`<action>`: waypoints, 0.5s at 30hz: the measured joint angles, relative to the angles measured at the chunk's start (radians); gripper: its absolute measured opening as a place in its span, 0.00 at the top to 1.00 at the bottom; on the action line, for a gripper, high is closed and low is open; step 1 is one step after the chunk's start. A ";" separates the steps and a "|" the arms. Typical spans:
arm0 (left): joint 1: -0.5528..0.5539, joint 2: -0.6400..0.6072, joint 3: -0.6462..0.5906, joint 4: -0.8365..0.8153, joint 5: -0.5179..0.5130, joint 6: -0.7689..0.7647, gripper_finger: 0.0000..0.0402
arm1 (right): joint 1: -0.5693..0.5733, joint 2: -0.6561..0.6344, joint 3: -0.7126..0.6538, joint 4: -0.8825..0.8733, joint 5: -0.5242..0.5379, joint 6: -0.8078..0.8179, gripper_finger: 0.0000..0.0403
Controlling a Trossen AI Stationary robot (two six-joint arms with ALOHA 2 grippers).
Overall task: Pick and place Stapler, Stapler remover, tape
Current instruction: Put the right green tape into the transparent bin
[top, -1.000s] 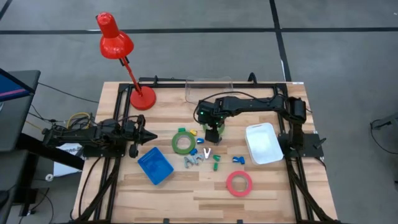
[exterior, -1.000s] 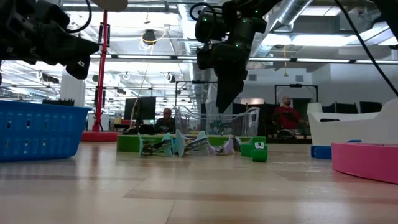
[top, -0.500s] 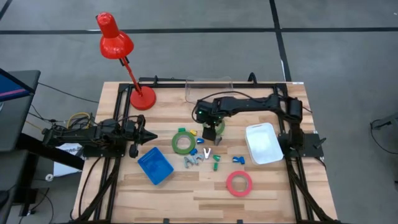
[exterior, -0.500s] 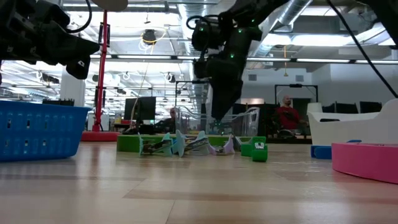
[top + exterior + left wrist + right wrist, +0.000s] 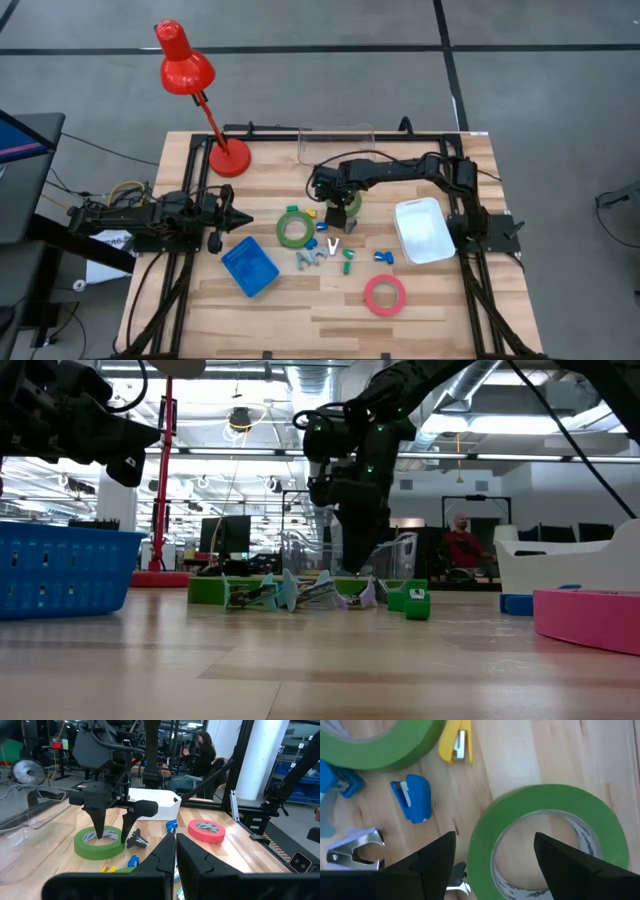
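- Wooden desk (image 5: 420,300) in an open workshop hall; a red lamp (image 5: 185,60) stands at its far left corner, and seated people show in the room beyond.
- Right gripper (image 5: 340,210) hangs over a green tape ring (image 5: 550,845) near the desk's middle. Its jaws are spread: in the left wrist view one finger (image 5: 98,822) stands inside the ring's open centre and the other just outside its wall. Whether the fingers touch the ring cannot be told.
- Second green tape ring (image 5: 294,228) lies flat just to the left of it, with a small yellow stapler (image 5: 457,745) and a small blue stapler (image 5: 414,797) between and beside the two rings.
- Pink-red tape ring (image 5: 384,294) lies well apart, toward the near edge.
- White bin (image 5: 425,230) sits to the right, blue basket (image 5: 249,266) to the left.
- Left gripper (image 5: 232,218) waits at the desk's left side, jaws pressed together, holding nothing.
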 joint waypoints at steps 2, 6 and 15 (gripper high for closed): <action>0.000 0.000 0.000 0.001 0.000 0.000 0.98 | -0.005 0.000 -0.001 -0.005 -0.001 0.030 0.35; 0.000 0.000 0.000 0.004 0.000 0.000 0.98 | -0.005 0.000 -0.011 0.013 0.001 0.054 0.35; 0.000 0.000 0.000 0.008 0.000 0.000 0.98 | 0.002 0.038 -0.016 0.009 0.013 0.103 0.35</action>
